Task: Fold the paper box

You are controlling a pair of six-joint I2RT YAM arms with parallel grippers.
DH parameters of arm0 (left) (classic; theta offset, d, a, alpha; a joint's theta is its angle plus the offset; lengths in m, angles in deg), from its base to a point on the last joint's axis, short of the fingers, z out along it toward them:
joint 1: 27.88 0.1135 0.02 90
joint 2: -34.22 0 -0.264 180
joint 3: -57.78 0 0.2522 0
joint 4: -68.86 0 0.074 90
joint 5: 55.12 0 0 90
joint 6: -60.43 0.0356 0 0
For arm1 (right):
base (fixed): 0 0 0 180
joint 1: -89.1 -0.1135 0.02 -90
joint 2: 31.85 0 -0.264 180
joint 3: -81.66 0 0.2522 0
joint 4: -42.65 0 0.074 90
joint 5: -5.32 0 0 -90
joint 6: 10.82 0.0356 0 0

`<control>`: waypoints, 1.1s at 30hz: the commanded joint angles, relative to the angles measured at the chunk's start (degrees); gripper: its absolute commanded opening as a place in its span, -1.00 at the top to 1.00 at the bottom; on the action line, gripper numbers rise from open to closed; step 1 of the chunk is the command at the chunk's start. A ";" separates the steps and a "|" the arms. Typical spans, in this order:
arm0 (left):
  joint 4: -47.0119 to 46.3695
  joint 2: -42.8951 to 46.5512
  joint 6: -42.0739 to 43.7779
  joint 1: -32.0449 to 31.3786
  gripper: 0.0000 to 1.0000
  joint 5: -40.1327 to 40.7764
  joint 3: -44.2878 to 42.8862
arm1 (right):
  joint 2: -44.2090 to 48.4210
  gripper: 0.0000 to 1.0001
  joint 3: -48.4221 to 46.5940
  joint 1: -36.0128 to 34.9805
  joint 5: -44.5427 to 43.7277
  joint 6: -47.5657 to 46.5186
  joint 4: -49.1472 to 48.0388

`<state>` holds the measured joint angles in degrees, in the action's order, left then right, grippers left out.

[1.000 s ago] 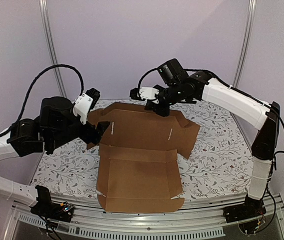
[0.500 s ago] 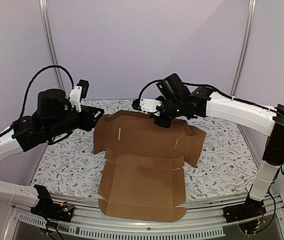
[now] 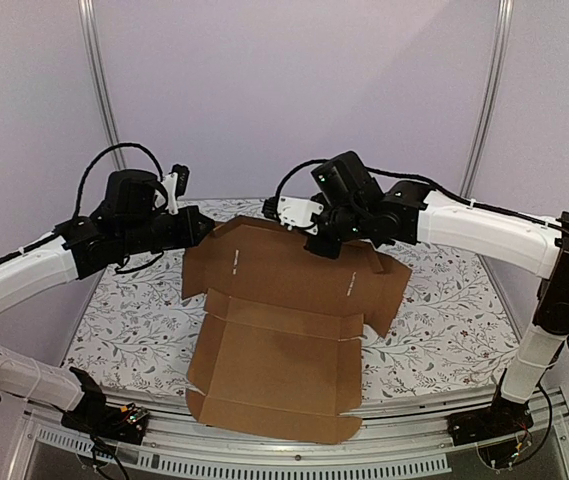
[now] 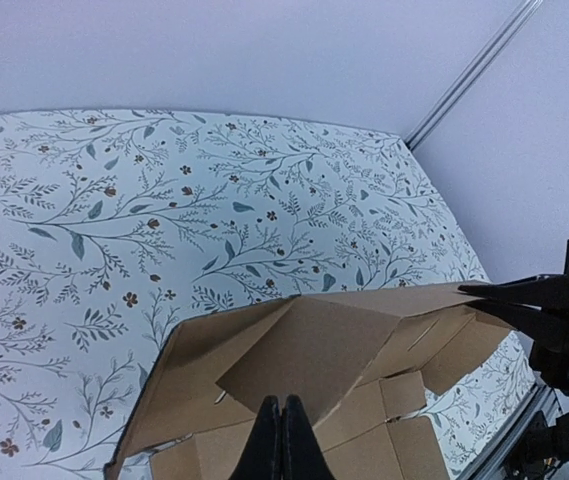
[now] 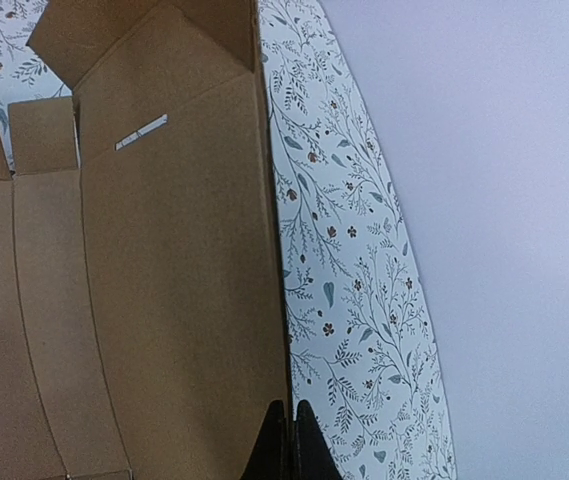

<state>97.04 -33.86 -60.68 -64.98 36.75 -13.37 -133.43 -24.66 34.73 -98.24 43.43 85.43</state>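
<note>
Pinching the paper box (image 3: 274, 360) at its rear edge, the right end effector (image 3: 322, 245) is clamped; left end effector (image 3: 207, 225) shut.

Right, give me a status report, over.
Right gripper shut on far edge of paper box, panel raised. Left gripper shut at its left flap, hold unclear. No obstruction seen.

My table (image 3: 444, 310) wears a leafy floral print; the paper box (image 3: 274, 360) lies on it, spread open below and in front of my right gripper (image 3: 321, 247).

no readable txt on paper box (image 3: 274, 350), nothing legible elsewhere
</note>
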 commanded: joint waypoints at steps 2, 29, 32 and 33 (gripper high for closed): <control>-0.69 -2.88 -1.38 1.24 1.00 -4.14 -1.93 | 2.18 1.00 0.97 -1.03 -1.44 1.85 -3.09; 3.41 -4.13 -1.25 1.07 1.00 -4.56 -0.79 | -1.46 1.00 1.90 -3.68 -8.84 4.90 -6.93; 6.08 -2.70 -1.37 1.15 1.00 -3.66 0.81 | -1.62 1.00 2.63 -3.64 -9.95 5.05 -7.11; 6.66 -2.15 -1.39 1.13 1.00 -3.61 1.43 | -1.61 1.00 2.83 -3.67 -10.29 5.19 -7.30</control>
<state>98.26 -38.23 -62.76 -64.45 30.78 -13.98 -134.02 -23.37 31.37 -105.63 47.43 79.55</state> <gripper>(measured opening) 0.003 0.009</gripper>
